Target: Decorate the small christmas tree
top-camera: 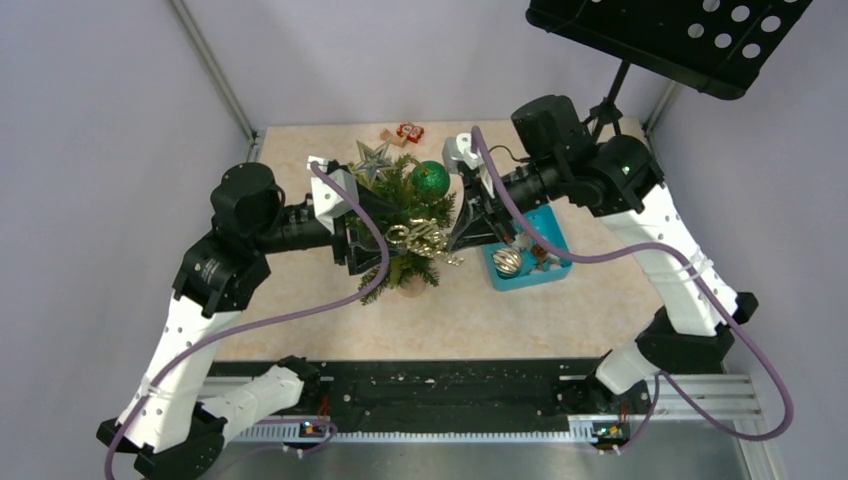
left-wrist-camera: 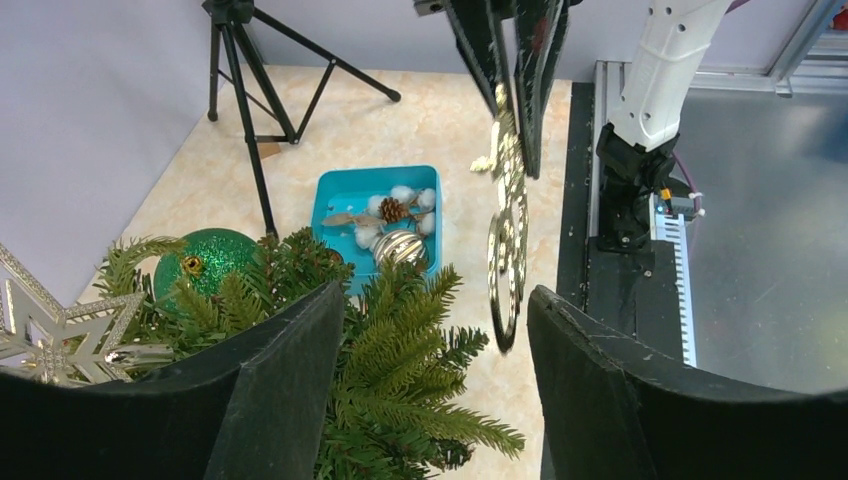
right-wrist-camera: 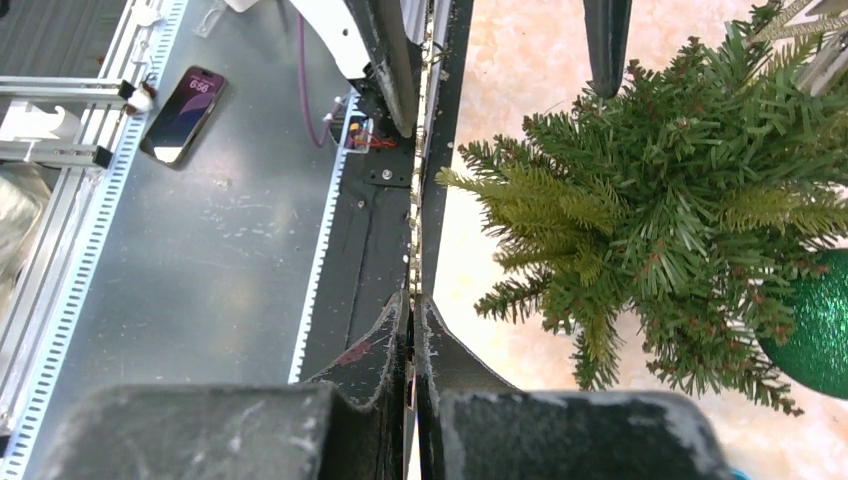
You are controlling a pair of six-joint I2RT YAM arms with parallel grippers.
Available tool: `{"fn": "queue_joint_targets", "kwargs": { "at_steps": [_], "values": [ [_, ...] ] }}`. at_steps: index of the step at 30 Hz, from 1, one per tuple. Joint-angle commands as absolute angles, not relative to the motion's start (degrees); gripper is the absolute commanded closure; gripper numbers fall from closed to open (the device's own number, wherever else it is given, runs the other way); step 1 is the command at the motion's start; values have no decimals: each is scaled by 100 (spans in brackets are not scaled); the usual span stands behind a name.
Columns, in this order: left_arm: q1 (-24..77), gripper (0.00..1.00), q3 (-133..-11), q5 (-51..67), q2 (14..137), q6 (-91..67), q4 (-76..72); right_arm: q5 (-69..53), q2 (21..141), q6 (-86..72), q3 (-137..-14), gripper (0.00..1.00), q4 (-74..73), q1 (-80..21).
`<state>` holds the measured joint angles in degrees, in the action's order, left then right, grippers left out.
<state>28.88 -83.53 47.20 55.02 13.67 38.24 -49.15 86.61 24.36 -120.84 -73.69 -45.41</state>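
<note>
The small christmas tree point(top-camera: 405, 215) stands mid-table with a silver star point(top-camera: 372, 158) on top and a green glitter ball point(top-camera: 431, 180) on its right side. My right gripper point(top-camera: 465, 228) is shut on a flat gold filigree ornament point(top-camera: 425, 238) and holds it up in the air toward my left gripper. In the right wrist view the gripper point(right-wrist-camera: 413, 300) pinches the ornament point(right-wrist-camera: 415, 200) edge-on, left of the tree point(right-wrist-camera: 680, 200). My left gripper point(top-camera: 355, 245) is open on the tree's left side. In the left wrist view point(left-wrist-camera: 437, 295) the ornament's ring end lies between its jaws and the branches are beyond.
A teal tray point(top-camera: 545, 222) right of the tree holds a silver ball point(top-camera: 507, 261), a pine cone and white bits. Small red and brown ornaments point(top-camera: 405, 132) lie at the back. A black music stand point(top-camera: 680, 35) rises at the back right. A phone point(right-wrist-camera: 183, 112) lies off the table.
</note>
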Motion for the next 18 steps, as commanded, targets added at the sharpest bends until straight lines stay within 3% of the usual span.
{"fn": "queue_joint_targets", "kwargs": {
  "at_steps": [1,5,10,14,17,18],
  "values": [
    [2880,28,-8611,4917,5545,1604,3847,-4862,9062,2759,-12545,100,-7809,-4717],
    [2881,29,-8615,4859,5540,1522,3886,-4811,9147,2911,-12613,100,-7851,-4755],
    [2880,39,-8660,4726,5610,1116,3932,-4894,9271,2943,-12884,100,-7914,-4813],
    [2878,41,-8719,4719,5696,864,4008,-4823,9272,2944,-12842,100,-7941,-4849],
    [2874,53,-8772,4743,5749,849,4053,-4810,9264,2963,-12894,100,-7941,-4856],
    [2877,61,-8767,4750,5756,844,4029,-4805,9264,2963,-12913,100,-7945,-4860]
  ]
}}
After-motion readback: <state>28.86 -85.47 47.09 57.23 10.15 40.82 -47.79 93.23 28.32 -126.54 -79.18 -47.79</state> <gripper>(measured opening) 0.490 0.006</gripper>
